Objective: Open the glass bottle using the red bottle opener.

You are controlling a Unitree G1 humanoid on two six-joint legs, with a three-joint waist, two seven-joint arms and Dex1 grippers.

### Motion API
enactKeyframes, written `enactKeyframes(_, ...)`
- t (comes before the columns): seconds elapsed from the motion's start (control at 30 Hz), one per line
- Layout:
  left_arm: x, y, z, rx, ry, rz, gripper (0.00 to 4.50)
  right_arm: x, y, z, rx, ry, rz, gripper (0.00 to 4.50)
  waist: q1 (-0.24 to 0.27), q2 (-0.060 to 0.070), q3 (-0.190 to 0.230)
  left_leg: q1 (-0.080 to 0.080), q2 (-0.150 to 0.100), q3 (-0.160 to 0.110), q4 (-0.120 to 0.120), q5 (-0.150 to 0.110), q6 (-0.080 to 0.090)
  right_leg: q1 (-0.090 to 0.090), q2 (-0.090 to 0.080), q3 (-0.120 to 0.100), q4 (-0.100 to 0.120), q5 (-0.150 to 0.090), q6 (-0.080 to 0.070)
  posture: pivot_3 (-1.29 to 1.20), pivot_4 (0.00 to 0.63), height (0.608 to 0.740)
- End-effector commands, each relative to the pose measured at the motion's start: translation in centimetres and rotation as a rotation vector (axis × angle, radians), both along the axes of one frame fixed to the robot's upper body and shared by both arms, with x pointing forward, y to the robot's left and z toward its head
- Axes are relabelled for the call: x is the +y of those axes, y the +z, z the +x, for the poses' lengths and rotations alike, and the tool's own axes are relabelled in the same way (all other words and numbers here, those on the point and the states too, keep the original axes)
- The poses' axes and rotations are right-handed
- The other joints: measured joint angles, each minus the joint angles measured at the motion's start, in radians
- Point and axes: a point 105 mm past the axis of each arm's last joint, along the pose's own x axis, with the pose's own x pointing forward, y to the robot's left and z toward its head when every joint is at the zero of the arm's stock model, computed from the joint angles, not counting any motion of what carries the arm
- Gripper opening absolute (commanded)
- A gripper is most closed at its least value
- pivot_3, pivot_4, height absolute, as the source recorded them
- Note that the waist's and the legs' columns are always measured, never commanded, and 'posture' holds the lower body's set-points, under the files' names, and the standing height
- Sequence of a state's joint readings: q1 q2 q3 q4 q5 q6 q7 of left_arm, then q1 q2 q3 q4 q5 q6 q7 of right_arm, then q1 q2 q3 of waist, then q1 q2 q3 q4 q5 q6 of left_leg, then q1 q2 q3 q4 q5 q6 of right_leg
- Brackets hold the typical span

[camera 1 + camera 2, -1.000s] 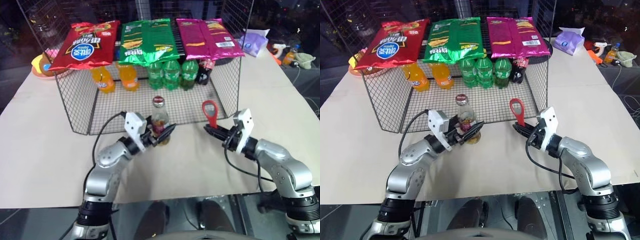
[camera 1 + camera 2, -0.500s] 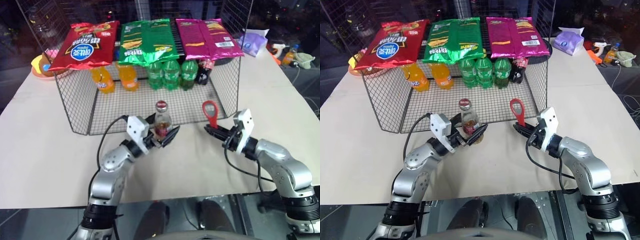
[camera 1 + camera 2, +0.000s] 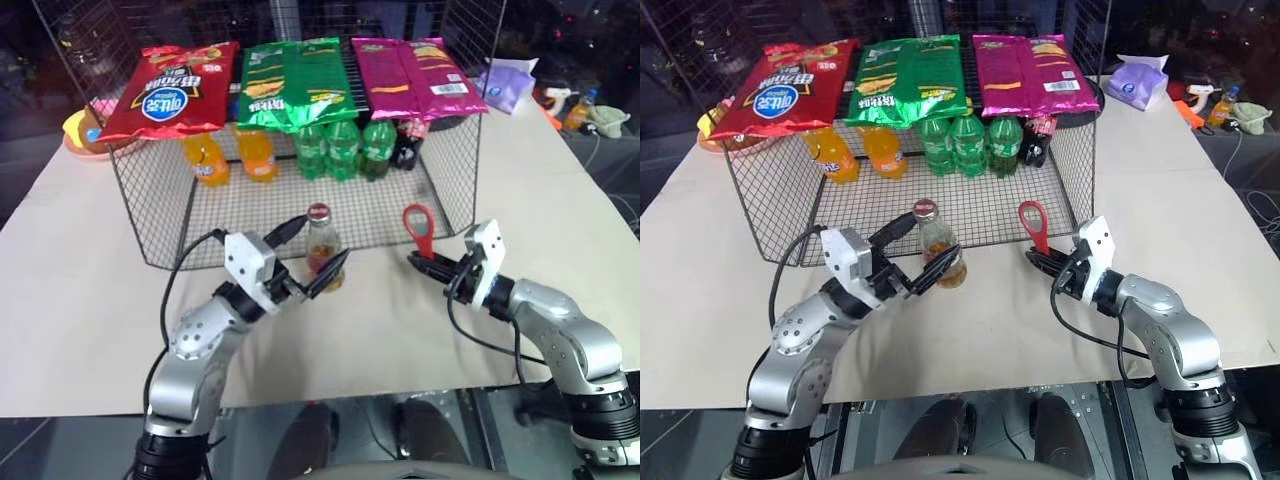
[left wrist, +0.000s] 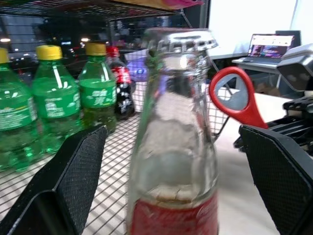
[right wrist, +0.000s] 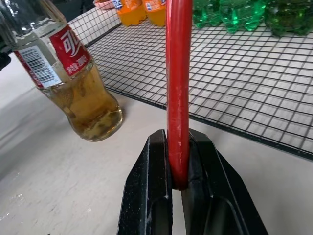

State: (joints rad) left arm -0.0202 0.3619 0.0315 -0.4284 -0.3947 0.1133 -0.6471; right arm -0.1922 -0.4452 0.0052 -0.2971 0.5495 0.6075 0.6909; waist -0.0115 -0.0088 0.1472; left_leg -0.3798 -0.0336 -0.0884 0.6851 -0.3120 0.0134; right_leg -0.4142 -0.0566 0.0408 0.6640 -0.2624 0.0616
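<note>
On the worktop (image 3: 80,300), just before the wire rack (image 3: 150,230), the glass bottle (image 3: 321,247) stands capped between the left hand's (image 3: 312,252) spread fingers, unsupported. The right hand (image 3: 418,262) clamps the red bottle opener (image 3: 420,226) by its handle, head upright, ready for the cap.

A: What do the robot's arms look like?

B: They are shiny silver and round, with black rings at the joints. Each wrist has a white boxy block on it.

A: And the ends?

B: The left pincer (image 3: 311,253) has two black fingers (image 4: 73,176). They are flat, pointy, and bumpy like tiny dots. The right pincer (image 3: 416,262) has black fingers (image 5: 149,196) too, rough on the inside.

A: Any wires?

B: Yes. A thin black cable loops from each wrist back down along the arm.
</note>
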Motion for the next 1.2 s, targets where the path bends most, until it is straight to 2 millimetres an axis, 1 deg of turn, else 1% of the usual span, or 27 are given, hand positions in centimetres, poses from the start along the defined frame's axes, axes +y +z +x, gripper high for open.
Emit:
enactKeyframes(0.03,-0.35,1.22,-0.08,-0.068,-0.016,-0.004,4.47,0.26,1.05,0.02,-0.049,0.019,0.005,0.0,0.001,0.0,0.0,0.0,0.0,0.0,0.0,0.0,0.0,0.0,0.0,0.0,0.0,0.0,0.0,0.0,0.15,0.74)
enactKeyframes(0.23,-1.15,1.37,0.0,-0.074,-0.057,-0.05,4.47,0.23,0.9,-0.11,-0.046,0.02,-0.001,0.0,0.0,0.0,0.0,0.0,0.0,0.0,0.0,0.0,0.0,0.0,0.0,0.0,0.0,0.0,0.0,0.0,0.15,0.74)
enactKeyframes(0.77,-1.26,0.69,-0.11,-0.075,-0.083,-0.089,4.47,-0.06,0.89,-0.03,-0.048,0.029,-0.027,0.0,-0.001,0.0,0.0,0.0,0.0,0.0,0.0,0.0,0.0,0.0,0.0,0.0,0.0,0.0,0.0,0.0,0.15,0.74)
enactKeyframes(0.97,-1.25,1.18,-0.33,-0.092,-0.081,-0.094,4.47,-0.2,0.86,0.0,-0.05,0.033,-0.039,0.0,-0.001,0.0,0.0,0.0,0.0,0.0,0.0,0.0,0.0,0.0,0.0,0.0,0.0,0.0,0.0,0.0,0.15,0.74)
enactKeyframes(1.03,-1.06,0.95,-0.32,-0.086,-0.077,-0.085,4.47,-0.2,0.87,0.02,-0.052,0.033,-0.043,0.0,-0.001,0.0,0.0,0.0,0.0,0.0,0.0,0.0,0.0,0.0,0.0,0.0,0.0,0.0,0.0,0.0,0.15,0.74)
enactKeyframes(1.13,-0.85,0.48,-0.27,-0.074,-0.072,-0.07,3.73,-0.04,0.93,0.02,-0.054,0.037,-0.043,0.0,-0.001,0.0,0.0,0.0,0.0,0.0,0.0,0.0,0.0,0.0,0.0,0.0,0.0,0.0,0.0,0.0,0.15,0.74)
enactKeyframes(1.17,-0.84,0.45,-0.26,-0.074,-0.071,-0.067,3.35,-0.01,0.94,0.02,-0.054,0.038,-0.043,0.0,-0.001,0.0,0.0,0.0,0.0,0.0,0.0,0.0,0.0,0.0,0.0,0.0,0.0,0.0,0.0,0.0,0.15,0.74)
enactKeyframes(1.2,-0.84,0.45,-0.25,-0.074,-0.071,-0.066,3.35,0.0,0.94,0.01,-0.054,0.039,-0.042,0.0,-0.001,0.0,0.0,0.0,0.0,0.0,0.0,0.0,0.0,0.0,0.0,0.0,0.0,0.0,0.0,0.0,0.15,0.74)
